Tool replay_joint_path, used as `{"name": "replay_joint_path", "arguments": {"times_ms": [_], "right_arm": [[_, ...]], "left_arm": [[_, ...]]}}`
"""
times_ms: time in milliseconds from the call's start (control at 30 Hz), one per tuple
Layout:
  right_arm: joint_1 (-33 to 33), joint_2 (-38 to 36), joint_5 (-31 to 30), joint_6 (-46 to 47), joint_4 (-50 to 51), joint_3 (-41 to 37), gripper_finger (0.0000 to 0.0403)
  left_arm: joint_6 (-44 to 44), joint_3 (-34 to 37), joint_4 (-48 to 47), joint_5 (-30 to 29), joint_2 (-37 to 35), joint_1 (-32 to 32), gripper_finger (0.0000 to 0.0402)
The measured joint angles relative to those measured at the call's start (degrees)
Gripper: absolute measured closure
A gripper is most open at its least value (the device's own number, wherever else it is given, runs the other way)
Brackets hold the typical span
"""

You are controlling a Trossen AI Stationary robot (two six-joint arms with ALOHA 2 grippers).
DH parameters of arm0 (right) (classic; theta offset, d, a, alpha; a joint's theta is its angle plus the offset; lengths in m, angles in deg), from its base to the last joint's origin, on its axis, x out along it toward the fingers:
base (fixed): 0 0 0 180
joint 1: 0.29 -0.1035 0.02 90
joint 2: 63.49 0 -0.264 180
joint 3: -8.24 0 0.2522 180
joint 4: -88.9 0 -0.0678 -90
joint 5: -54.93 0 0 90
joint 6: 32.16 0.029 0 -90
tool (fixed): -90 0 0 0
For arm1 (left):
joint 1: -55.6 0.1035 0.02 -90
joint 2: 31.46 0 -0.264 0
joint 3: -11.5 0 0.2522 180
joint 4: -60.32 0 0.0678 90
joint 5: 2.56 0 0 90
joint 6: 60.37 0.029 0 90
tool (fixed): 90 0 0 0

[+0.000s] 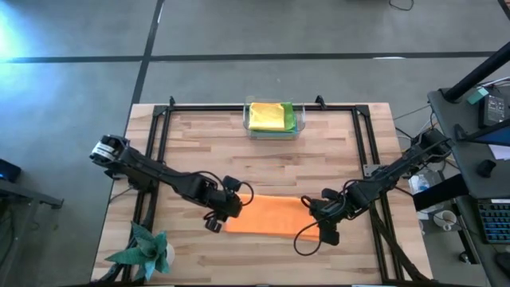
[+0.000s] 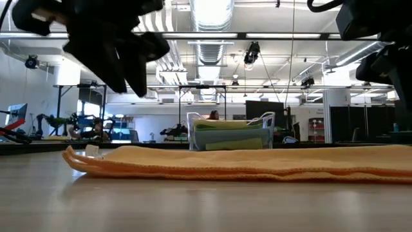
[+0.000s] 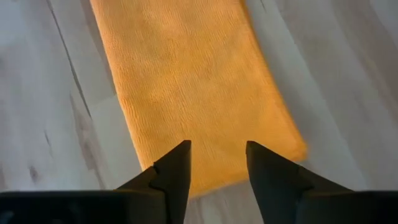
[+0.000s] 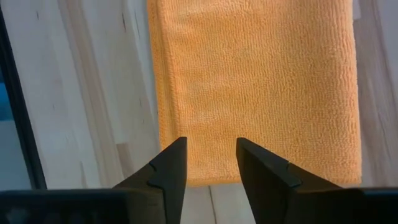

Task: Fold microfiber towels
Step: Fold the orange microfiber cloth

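Left fingers (image 3: 216,163) spread, hovering over the left end of the orange towel (image 1: 267,215), nothing pinched. Towel lies flat as a folded strip at the front-middle of the worktop (image 1: 319,151). Reads as soft, light, limp microfiber: it'll sag and drag, so I'd pinch corners or the hemmed edge, both layers together. Folded yellow and green towels (image 1: 271,117) sit in the clear bin (image 1: 249,130) at the back. Right fingers (image 4: 211,160) spread over the right end, empty. No readable labels or writing.

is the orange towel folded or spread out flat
Folded: the orange towel lies as a narrow strip on the table, and the low view shows stacked layers at its edge.
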Motion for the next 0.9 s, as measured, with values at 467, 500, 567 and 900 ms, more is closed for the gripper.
{"name": "replay_joint_path", "arguments": {"times_ms": [467,500,567,900], "right_arm": [[0.36,0.00,-9.07,11.53,0.17,-0.58,0.0283],[0.76,0.00,-9.37,12.78,0.16,-0.87,0.0285],[1.66,-0.02,-9.54,15.68,0.11,-1.66,0.0290],[5.16,0.00,-3.81,28.06,-2.38,-7.77,0.0298]], "left_arm": [[-10.01,-2.66,2.16,-3.53,1.50,2.80,0.0257],[-11.34,-2.66,2.94,-3.57,2.02,3.18,0.0257],[-13.66,-2.65,3.77,-3.58,2.93,3.74,0.0257],[-15.82,-2.62,10.44,-4.99,9.57,4.23,0.0257]]}}
